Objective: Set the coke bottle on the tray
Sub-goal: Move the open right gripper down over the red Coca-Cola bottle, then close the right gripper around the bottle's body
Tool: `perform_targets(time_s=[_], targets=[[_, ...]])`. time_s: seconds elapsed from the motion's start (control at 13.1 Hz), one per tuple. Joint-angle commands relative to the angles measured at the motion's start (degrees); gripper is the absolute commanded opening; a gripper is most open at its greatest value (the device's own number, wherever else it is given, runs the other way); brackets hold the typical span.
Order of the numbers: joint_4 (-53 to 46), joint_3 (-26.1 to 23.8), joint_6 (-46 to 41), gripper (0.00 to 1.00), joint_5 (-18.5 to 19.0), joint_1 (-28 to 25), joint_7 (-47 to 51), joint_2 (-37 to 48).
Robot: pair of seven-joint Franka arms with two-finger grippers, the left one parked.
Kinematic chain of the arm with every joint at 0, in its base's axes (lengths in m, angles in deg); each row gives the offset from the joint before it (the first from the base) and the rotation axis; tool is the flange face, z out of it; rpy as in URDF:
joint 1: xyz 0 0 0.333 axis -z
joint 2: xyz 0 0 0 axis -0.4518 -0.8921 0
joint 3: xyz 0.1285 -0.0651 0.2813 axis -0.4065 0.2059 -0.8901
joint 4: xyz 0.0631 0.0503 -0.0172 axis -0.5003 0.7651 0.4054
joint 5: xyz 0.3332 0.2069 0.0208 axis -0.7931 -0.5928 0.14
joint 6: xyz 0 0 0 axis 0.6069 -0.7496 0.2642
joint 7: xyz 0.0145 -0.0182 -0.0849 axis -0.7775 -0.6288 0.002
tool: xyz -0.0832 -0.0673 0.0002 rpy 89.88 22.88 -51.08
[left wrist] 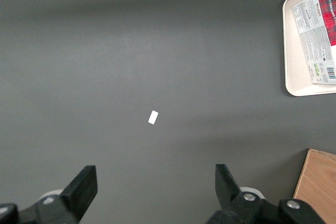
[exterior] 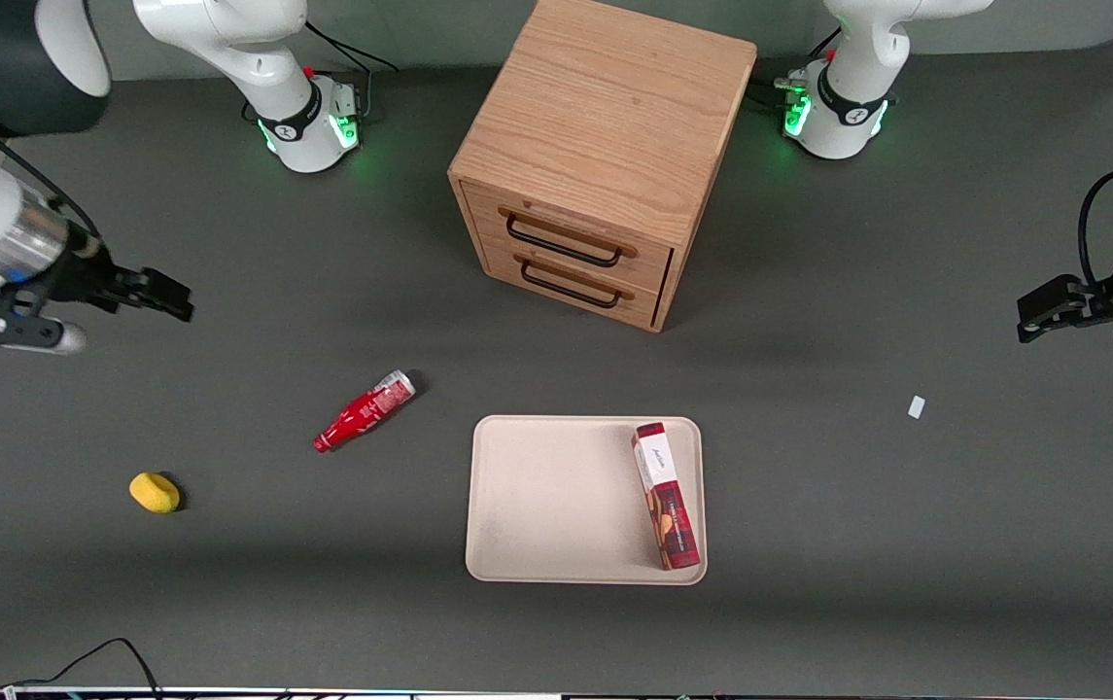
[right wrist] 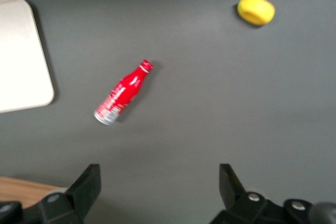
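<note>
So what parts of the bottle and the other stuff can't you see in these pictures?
- coke bottle: lies on its side on the table; label print too small in the front view, blurred in the right wrist view.
- tray: cut off by the edge in both wrist views; the cookie box covers a strip of it.
- Drawer cabinet: drawers closed, contents hidden.
- gripper: open, apart from the bottle; only its fingertips show in the wrist view.

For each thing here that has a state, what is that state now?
Bottle: lying on the table, cap on, not held.
Tray: holds a box only.
Box: standing on its long narrow side in the tray.
Drawers: both closed.
Tool: open, holding nothing, above the table.
</note>
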Motion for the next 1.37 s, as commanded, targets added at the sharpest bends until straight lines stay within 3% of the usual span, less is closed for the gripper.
perform_targets(time_s=[0.0, 0.38, 0.68, 0.84, 0.99, 1.29], targets=[[3.6, -2.8, 7.3, 1.00, -1.9, -0.2, 12.8, -3.2], [6.5, -10.2, 21.3, 1.00, -1.0, -0.3, 37.0, -15.1], [11.0, -10.3, 33.5, 1.00, -0.9, -0.9, 43.5, -22.5], [12.5, -10.2, 36.7, 1.00, 1.8, -0.9, 47.0, -25.4], [14.1, -10.2, 40.9, 1.00, 7.8, -0.7, 52.4, -28.1], [14.0, -10.0, 42.1, 1.00, 9.2, -0.7, 54.3, -30.9]])
